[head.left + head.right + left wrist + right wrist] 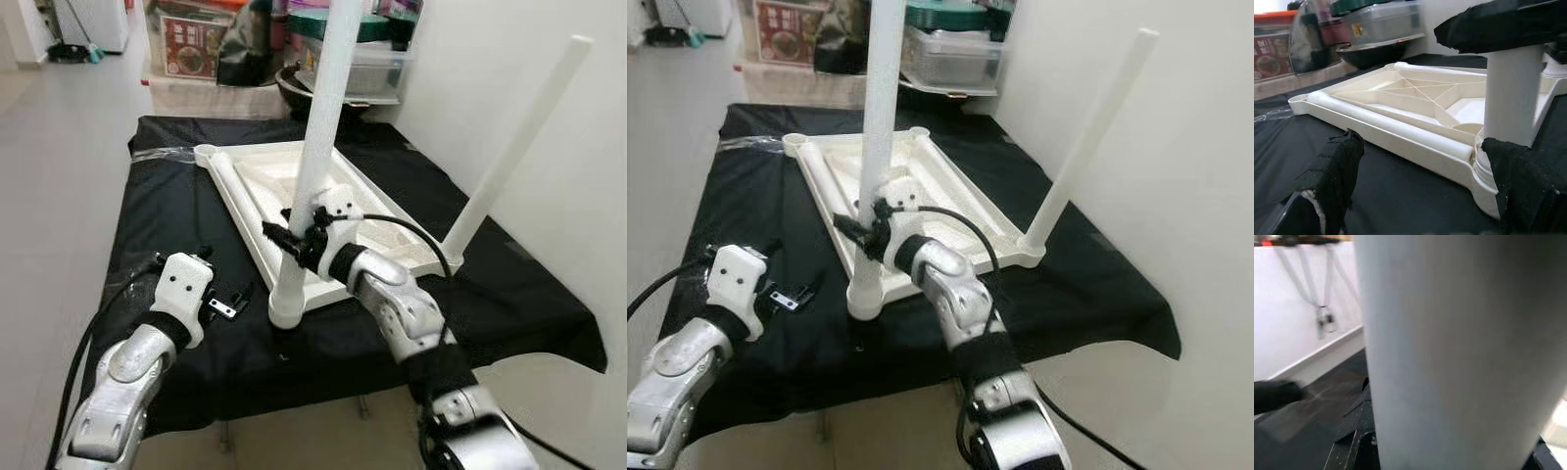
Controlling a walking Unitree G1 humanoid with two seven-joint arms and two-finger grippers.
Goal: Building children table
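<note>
The right gripper (pixel 297 235) is clamping the upright table leg (pixel 315 147) between its jaws, while the left gripper (pixel 227 301) is waiting open beside the leg's socket (pixel 283 311).

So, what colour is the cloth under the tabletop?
Black cloth, clearest in the left eye view.
</note>
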